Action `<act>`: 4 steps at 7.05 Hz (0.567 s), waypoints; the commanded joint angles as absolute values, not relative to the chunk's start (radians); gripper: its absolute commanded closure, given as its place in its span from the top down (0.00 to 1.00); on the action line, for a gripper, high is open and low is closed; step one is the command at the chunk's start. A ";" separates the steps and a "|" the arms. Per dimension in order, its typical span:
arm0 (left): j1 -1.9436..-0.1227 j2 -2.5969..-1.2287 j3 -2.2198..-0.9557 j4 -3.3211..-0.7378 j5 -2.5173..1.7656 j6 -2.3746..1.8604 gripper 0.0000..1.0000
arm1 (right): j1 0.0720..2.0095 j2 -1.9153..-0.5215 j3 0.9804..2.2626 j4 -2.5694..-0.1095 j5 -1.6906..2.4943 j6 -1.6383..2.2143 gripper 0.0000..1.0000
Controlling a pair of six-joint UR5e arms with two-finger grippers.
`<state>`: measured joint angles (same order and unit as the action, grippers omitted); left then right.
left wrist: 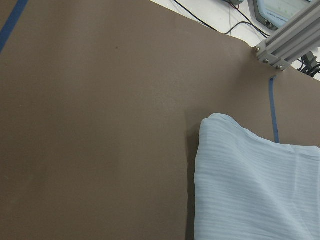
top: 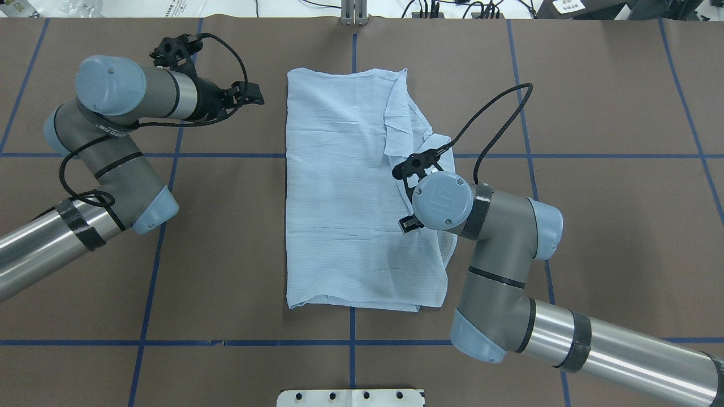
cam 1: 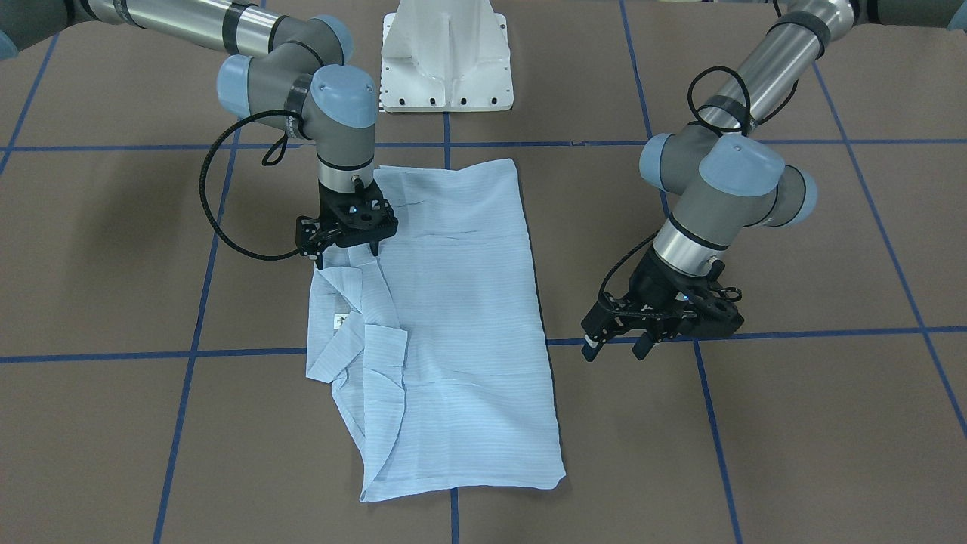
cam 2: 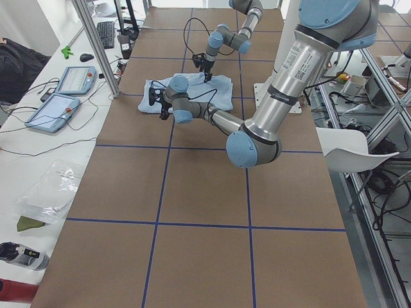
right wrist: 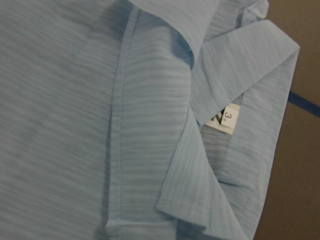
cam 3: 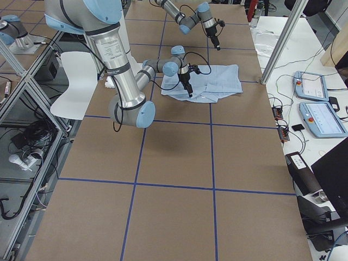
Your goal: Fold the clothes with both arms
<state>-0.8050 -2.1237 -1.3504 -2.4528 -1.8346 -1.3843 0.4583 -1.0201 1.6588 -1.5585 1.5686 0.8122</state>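
The light-blue striped shirt (cam 1: 461,317) lies folded into a long rectangle on the brown table (cam 1: 793,423). Its collar and white neck label (cam 1: 340,321) sit at one long edge. My right gripper (cam 1: 346,257) hangs open just over that edge, close to the collar, fingers pointing down. The right wrist view is filled by the shirt (right wrist: 75,125), with the label (right wrist: 222,120) under a collar flap. Overhead, the right wrist (top: 442,200) covers most of that gripper. My left gripper (cam 1: 616,351) is open and holds nothing, off the shirt's other long side (top: 257,94). The left wrist view catches a shirt corner (left wrist: 250,190).
The white pedestal base (cam 1: 446,57) stands at the robot's edge of the table. Blue tape lines (cam 1: 831,332) grid the brown surface. An aluminium post (left wrist: 287,40) rises at the far edge. Tablets (cam 2: 74,80) and cables lie on a side bench.
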 commanded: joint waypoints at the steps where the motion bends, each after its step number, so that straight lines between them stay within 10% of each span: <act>1: -0.801 -2.126 -1.350 -2.453 -1.835 -1.387 1.00 | 0.498 -1.046 1.663 -1.557 1.577 0.770 1.00; 4: -0.799 -2.138 -1.345 -2.451 -1.833 -1.390 1.00 | 0.618 -1.150 1.707 -1.549 1.634 0.634 1.00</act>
